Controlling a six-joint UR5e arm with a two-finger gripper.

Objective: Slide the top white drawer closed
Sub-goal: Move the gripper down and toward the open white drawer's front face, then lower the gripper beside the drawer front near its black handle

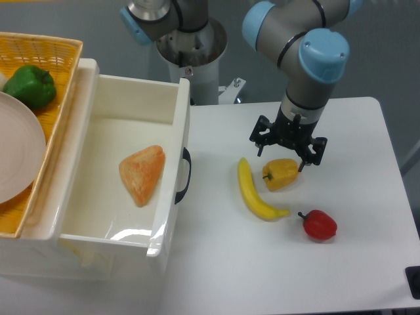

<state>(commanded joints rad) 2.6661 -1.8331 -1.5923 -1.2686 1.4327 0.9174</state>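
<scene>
Yellow banana beside yellow pepper, red pepper nearby, green pepper in wicker basket
</scene>
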